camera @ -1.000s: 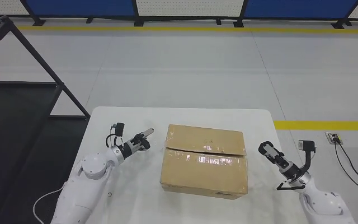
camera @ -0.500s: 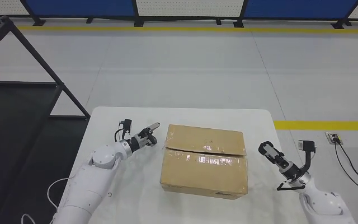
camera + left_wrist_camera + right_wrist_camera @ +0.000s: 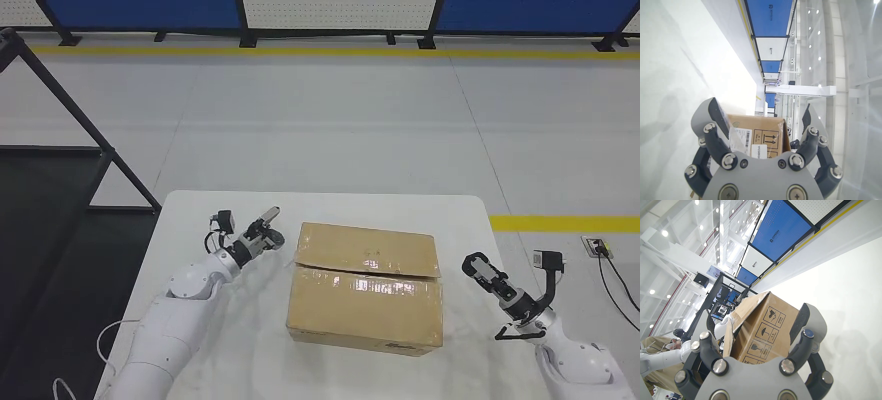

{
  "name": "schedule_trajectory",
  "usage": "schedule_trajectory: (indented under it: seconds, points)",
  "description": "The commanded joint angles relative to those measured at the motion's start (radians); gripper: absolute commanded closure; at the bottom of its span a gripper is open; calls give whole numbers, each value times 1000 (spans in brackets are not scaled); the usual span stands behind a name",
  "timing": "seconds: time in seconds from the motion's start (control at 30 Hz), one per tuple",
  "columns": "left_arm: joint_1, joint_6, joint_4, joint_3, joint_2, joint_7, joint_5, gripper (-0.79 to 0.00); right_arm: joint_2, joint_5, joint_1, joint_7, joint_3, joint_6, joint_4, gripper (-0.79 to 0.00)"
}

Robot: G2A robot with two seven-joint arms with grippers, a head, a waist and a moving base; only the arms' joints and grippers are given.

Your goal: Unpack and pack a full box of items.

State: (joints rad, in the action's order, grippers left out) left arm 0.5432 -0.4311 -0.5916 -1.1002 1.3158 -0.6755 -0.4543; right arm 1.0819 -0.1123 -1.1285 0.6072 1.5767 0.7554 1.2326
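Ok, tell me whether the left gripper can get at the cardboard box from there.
Probably yes: the open left gripper sits just off the cardboard box at its end, facing it, with nothing standing between them.

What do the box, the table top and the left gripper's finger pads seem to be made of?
Box: brown cardboard, matte, with printed handling marks; the glossy strip along its top seam looks like clear tape. Table top: white and smooth, perhaps laminate or painted board; I cannot tell which. Pads of the left gripper: dark, finely dotted, probably rubber.
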Motion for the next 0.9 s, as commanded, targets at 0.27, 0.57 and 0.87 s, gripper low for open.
schedule_trajectory:
  seconds: [0.27, 0.57, 0.87]
  points:
    - [74, -156, -38, -70, -6, 59, -76, -785, 0, 0, 0, 0, 0, 0, 0, -785]
    - [237, -257, -219, -122, -25, 309, 64, -785, 0, 0, 0, 0, 0, 0, 0, -785]
    - [422, -223, -452, -173, -33, 573, 199, -785, 0, 0, 0, 0, 0, 0, 0, -785]
